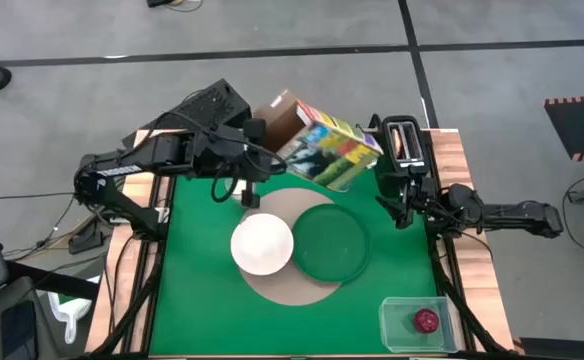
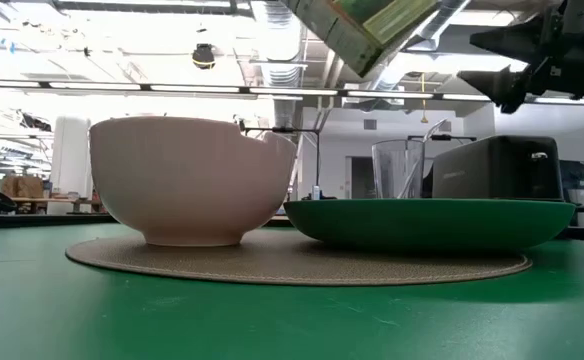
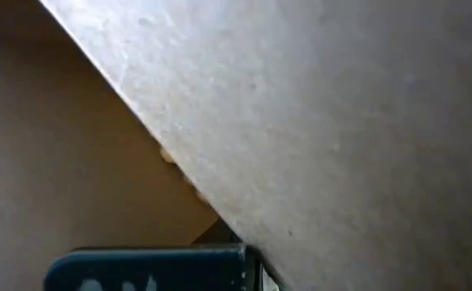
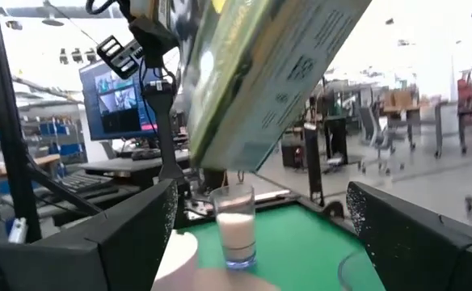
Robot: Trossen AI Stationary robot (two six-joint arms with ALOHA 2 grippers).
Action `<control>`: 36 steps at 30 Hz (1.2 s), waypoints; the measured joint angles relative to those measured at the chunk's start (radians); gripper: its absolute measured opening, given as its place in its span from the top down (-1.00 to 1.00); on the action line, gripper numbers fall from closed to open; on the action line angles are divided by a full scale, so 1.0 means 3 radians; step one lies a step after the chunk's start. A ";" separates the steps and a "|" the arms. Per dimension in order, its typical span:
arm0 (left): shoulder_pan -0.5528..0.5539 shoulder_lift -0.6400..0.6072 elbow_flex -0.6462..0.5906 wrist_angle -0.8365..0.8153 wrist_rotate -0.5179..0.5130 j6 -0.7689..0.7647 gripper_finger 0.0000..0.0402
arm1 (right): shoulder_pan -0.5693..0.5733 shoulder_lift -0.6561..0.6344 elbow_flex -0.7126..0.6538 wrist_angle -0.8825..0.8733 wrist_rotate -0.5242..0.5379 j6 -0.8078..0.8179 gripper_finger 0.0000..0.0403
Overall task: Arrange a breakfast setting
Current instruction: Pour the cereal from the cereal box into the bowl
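The yellow-green cereal box (image 1: 324, 148) hangs tilted above the table's far middle, its brown open end (image 1: 277, 112) toward my left gripper (image 1: 260, 138), which is shut on it. The box also shows in the low view (image 2: 372, 25) and the right wrist view (image 4: 260, 81). Below it, a white bowl (image 1: 262, 243) and a dark-green plate (image 1: 330, 243) rest on the round tan mat (image 1: 297, 288). A small red fruit (image 1: 426, 320) lies in a clear tub. My right gripper (image 4: 260, 242) stands open at the right, beside the plate, holding nothing. My left gripper holds the cereal box by a cardboard wall at its open end (image 3: 317, 145), coming from the table's left and slanting down. One dark finger (image 3: 147, 271) shows against the brown cardboard; the other is hidden by it. The box is lifted clear and tilted, its closed end lowest.
A black toaster (image 1: 404, 140) stands at the far right corner. A glass of milk (image 4: 236, 226) stands on the green cloth behind the bowl. The clear tub (image 1: 412, 322) sits at the near right corner. Bare green cloth (image 1: 202, 310) lies at the near left.
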 joint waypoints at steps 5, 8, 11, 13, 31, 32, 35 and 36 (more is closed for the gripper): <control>0.0006 0.0107 0.0000 0.0113 0.0131 0.0073 1.00 | 0.0001 0.0065 0.0000 0.0133 -0.0001 -0.0107 -0.94; 0.0005 0.0179 0.0000 0.0159 0.0148 0.0106 1.00 | 0.0001 0.0133 0.0000 0.0166 -0.0002 -0.0086 -0.94; 0.0005 0.0208 -0.0001 0.0215 0.0232 0.0129 1.00 | 0.0001 0.0221 0.0001 0.0229 -0.0021 -0.0059 -0.94; 0.0001 0.0215 -0.0001 0.0295 0.0266 0.0163 1.00 | -0.0008 0.0291 0.0001 0.0281 -0.0033 -0.0057 -0.93; -0.0195 0.0232 -0.0001 0.0365 0.0278 0.0276 1.00 | -0.0181 0.1075 0.0003 0.1594 -0.0715 0.0191 -0.93; -0.0194 0.0232 -0.0001 0.0367 0.0271 0.0276 1.00 | -0.0174 0.1117 0.0014 0.1597 -0.0721 0.0191 -0.93; -0.0194 0.0232 -0.0001 0.0383 0.0257 0.0276 1.00 | -0.0175 0.1231 0.0062 0.1606 -0.0814 0.0190 -0.93; -0.0192 0.0232 -0.0001 0.0383 0.0255 0.0275 1.00 | -0.0174 0.1264 0.0072 0.1620 -0.0863 0.0190 -0.93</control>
